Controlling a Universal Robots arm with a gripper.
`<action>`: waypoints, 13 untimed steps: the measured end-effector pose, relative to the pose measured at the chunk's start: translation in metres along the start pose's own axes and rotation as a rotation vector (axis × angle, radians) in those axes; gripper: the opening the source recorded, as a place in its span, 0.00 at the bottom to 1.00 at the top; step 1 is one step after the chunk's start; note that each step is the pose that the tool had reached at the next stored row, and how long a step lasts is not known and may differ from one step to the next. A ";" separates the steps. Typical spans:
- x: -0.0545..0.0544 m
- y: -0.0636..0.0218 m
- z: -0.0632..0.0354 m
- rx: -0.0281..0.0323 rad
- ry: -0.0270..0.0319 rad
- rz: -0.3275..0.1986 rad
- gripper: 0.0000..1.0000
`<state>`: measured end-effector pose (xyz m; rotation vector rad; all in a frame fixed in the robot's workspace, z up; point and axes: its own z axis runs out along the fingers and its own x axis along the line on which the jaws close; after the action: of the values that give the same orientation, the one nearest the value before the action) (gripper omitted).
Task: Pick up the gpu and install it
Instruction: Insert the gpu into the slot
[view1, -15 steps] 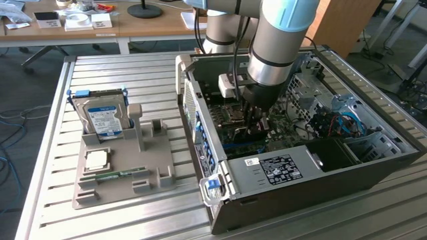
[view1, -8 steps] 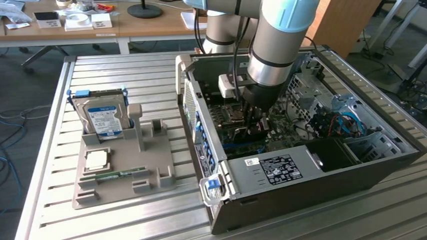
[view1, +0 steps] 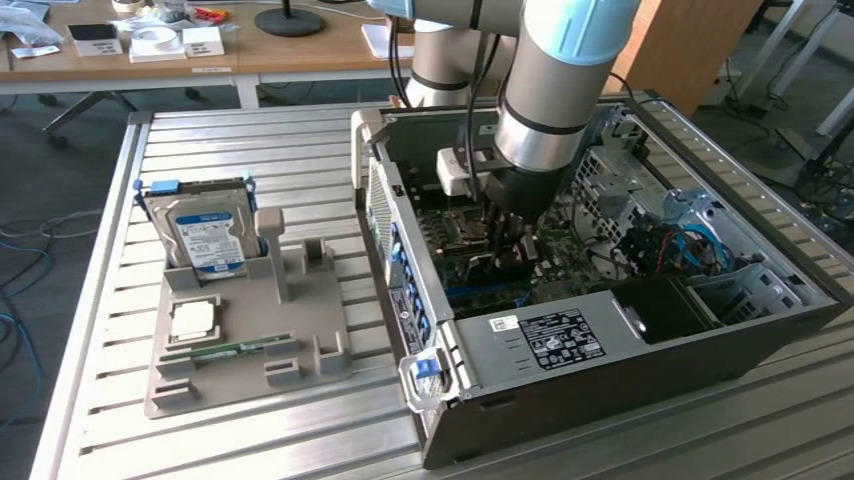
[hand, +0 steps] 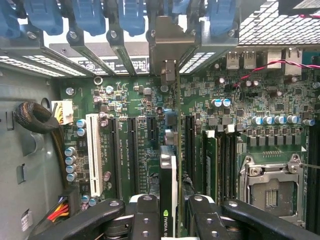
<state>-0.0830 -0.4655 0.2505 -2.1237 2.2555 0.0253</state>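
Pinching the gpu (hand: 169, 175) edge-on in the claw (hand: 167, 220), clamped onto both faces of the card, not spread. Deep inside the case (view1: 601, 400), upright over the motherboard (hand: 125, 95), between the long black slots (hand: 132, 150). Lying straight ahead of the claw, long axis parallel to those slots and aimed at the rear wall. Bracket (hand: 167, 47) end farthest from the claw, up against the row of blue clips (hand: 95, 15). Cannot tell whether seated or just above the board along the lower edge; hidden under the card. Lined up well, judging by that parallel run.
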 end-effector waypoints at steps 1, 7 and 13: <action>0.000 0.0000 0.0001 0.0001 -0.0001 0.000 0.27; 0.000 0.0000 -0.0006 0.0001 0.0000 0.000 0.27; 0.001 0.0000 -0.0007 0.0000 0.0009 0.000 0.27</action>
<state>-0.0830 -0.4661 0.2512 -2.1242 2.2559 0.0243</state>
